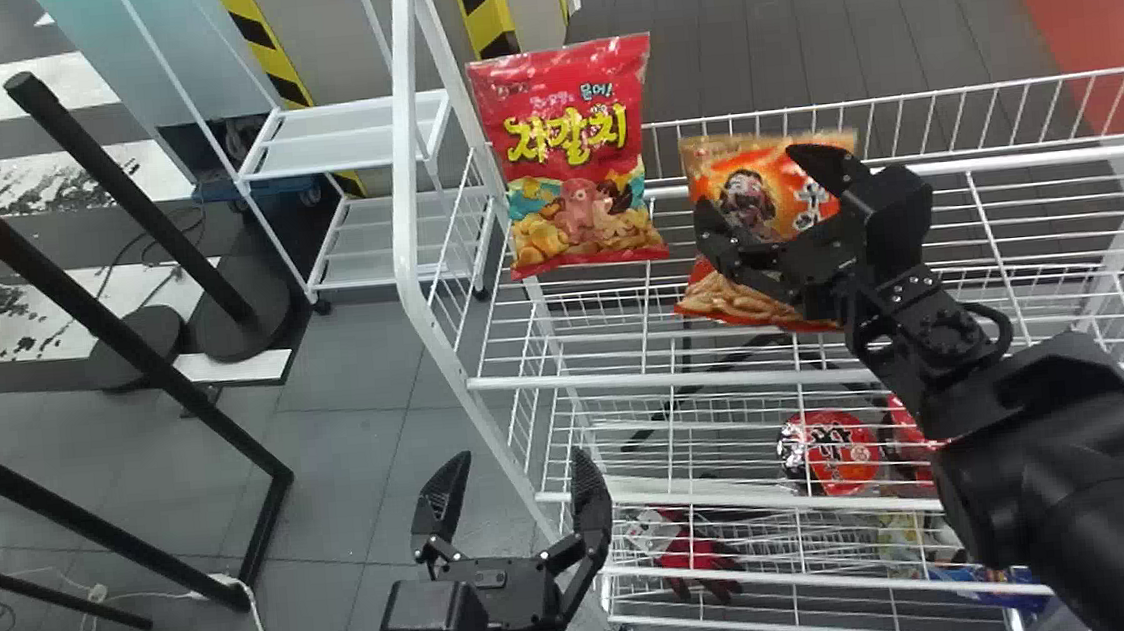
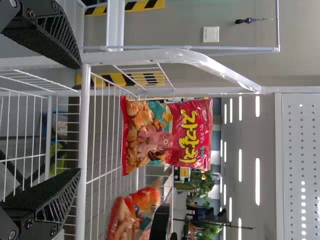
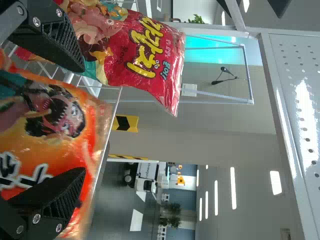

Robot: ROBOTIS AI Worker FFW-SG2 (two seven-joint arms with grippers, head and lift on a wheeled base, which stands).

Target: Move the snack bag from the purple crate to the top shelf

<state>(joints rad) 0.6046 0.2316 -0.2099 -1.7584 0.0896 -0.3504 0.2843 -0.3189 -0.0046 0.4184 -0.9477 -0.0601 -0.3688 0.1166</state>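
Right of centre in the frame, the orange plastic snack bag (image 1: 727, 182) stands roughly upright on an upper tier of the white wire rack (image 1: 627, 378). I take this one as the task's bag, since my right tool (image 1: 763, 189) is right at it. Right tool: black fingers spread wide, in front of the bag, not squeezing it; contact with the film, can't tell. Left tool (image 1: 521, 456) is at bottom centre, fingers wide, empty, outside the rack. Red glossy snack bag (image 1: 569, 154), upper centre-left of the frame, upright, just left of the orange one.

Handling: should be light, soft, puffed with air, film slippery and crinkly, chips inside easy to crush. Best grip is probably across the bulging middle, a finger on each side, gentle squeeze; top seal only as a backup, it would let the bag swing. Looks like placing is about done; next probably back off straight with fingers wide. Risk: a fingertip snags the film and tips the bag, or nudges it into the red one.
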